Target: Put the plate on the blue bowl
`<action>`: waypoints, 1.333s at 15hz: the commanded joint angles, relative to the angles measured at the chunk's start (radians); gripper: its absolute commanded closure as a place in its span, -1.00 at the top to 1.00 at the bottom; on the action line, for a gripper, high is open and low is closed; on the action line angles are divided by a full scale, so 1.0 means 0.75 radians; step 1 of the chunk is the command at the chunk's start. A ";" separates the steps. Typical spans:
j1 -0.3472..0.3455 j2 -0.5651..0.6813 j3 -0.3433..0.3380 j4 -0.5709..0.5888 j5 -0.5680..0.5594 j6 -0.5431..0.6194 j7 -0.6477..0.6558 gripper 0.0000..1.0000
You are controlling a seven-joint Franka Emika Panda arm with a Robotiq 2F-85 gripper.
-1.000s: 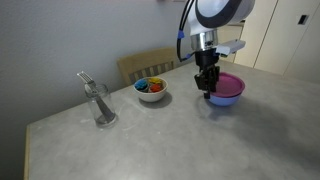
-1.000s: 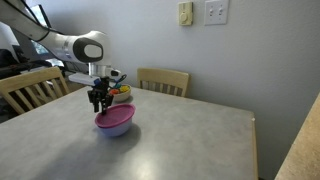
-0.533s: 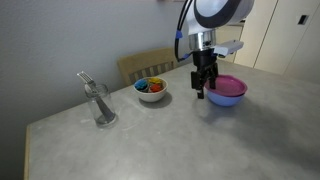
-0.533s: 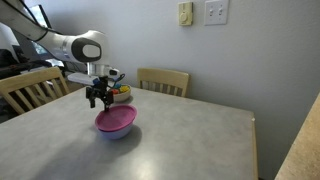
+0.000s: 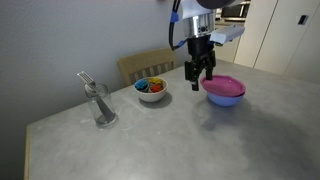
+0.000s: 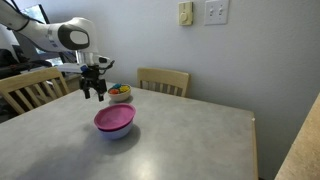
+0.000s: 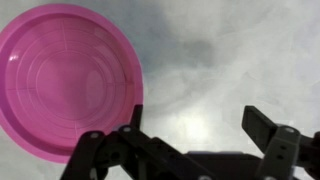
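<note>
**Pink plate point(image 5: 223, 85) tilted on blue bowl point(image 5: 225, 100); gripper point(image 5: 199, 84) clear**

Position: the plate sits tilted on the blue bowl's rim and covers its mouth. In both exterior views only the bowl's lower wall shows beneath it.

End effector: the gripper hangs above the table point(image 5: 120, 150), jaws spread wide and holding nothing.

Governing relation: the plate is below the gripper and off to one side, the side away from the white bowl point(image 5: 151, 90). In the wrist view it lies wholly outside the fingers point(image 7: 131, 122), and bare table shows through the gap. The plate is round, so there is no long axis to align.

Assessment: the plate is on the bowl but still askew. Any further move should go up and away from the rim, since a sideways brush could slide the plate off.
</note>
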 commanded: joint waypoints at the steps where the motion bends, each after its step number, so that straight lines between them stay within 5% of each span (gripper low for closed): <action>1: 0.056 -0.133 -0.013 -0.080 -0.082 -0.046 0.090 1.00; 11: 0.021 -0.258 0.103 -0.051 0.155 -0.405 -0.178 1.00; 15: -0.011 -0.215 0.139 -0.037 0.331 -0.429 -0.417 1.00; 16: 0.024 -0.226 0.113 -0.021 0.258 -0.426 -0.306 1.00; 20: 0.012 -0.207 0.126 -0.023 0.299 -0.426 -0.378 1.00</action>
